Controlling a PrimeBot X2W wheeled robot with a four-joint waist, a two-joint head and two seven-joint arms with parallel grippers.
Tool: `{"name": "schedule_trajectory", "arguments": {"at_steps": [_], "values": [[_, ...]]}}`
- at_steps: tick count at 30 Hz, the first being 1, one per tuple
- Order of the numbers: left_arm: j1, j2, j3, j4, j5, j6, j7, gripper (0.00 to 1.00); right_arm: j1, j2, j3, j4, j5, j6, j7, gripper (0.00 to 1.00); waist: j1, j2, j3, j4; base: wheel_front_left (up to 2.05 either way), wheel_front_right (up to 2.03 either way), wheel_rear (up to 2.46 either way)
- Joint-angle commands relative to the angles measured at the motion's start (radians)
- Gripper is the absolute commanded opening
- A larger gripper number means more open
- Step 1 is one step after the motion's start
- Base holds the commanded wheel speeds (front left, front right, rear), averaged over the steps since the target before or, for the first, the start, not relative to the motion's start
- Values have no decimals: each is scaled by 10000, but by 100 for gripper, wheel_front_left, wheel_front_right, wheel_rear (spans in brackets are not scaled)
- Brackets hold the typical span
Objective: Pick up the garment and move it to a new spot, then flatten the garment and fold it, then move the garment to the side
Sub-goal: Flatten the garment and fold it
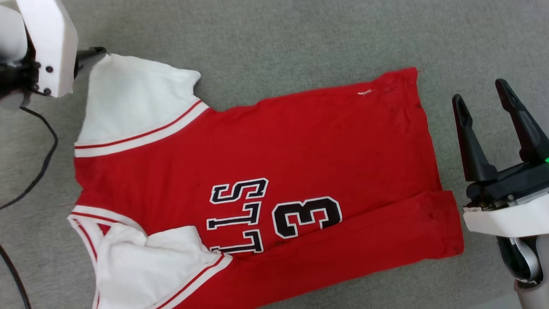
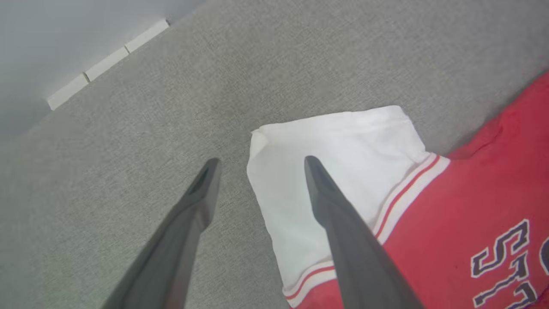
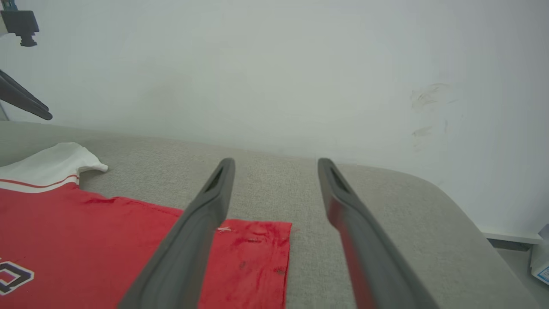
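Across the middle of the grey padded surface the garment is lying front-up, neck end to the left and hem to the right, so the pick-up and move look done and most of the flattening with them. The red body is sitting smooth, a soft matte knit with barely a ripple. Folding seems to be just getting under way: along the near edge a long red band is lapping back over the front, cutting across the bottom of the black, white-outlined lettering and number. The near sleeve is bunching up in a white crumple by the neck, while the far sleeve is spreading out flat, a broad white flap edged in red-and-white striped trim. The left gripper is hovering over that far sleeve's outer corner, its long tapered fingers spread wide, one over cloth and one over bare surface, holding nothing. The right gripper is waiting just off the hem, fingers likewise apart and empty. By my reading, the far side, the sleeves, the crosswise folds and the final shift aside are all yet to come. A black cable is trailing at the left edge.
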Motion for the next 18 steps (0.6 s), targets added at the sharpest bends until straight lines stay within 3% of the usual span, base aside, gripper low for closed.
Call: {"name": "schedule_trajectory", "arguments": {"at_steps": [1, 5, 13, 14, 15, 16, 18], "values": [[-244, -42, -125, 109, 62, -65, 347, 100, -115, 66, -27, -84, -48, -7, 61, 100, -2, -1, 483, -285, 0, 0, 0], [-719, -169, -380, 455, 180, -6, 1131, 100, -370, 94, 90, -78, -84, -7, 74, 100, -2, -1, 908, -409, 0, 0, 0], [-595, -239, -999, 1000, 386, -259, 1665, 100, -684, 81, 286, 231, -99, -7, 9, 100, -2, -1, 1205, -435, 0, 0, 0], [-553, -261, -1022, 1018, 388, -289, 1646, 45, -726, 63, 286, 265, -78, -7, 8, 100, -2, -1, 1189, -418, 0, 0, 0], [-553, -261, -1022, 1018, 388, -289, 1646, 45, -726, 63, 286, 265, -78, -7, 8, 100, -2, -1, 1189, -418, 0, 0, 0], [-534, -269, -1066, 1027, 413, -323, 1607, 0, -761, 27, 287, 321, -52, -7, 16, 100, -2, -1, 1158, -394, 0, 0, 0], [-535, -329, -976, 1013, 295, -391, 1325, 0, -974, -213, 378, 447, -31, -7, 214, 100, -2, -1, 970, -314, 0, 0, 0]]}}
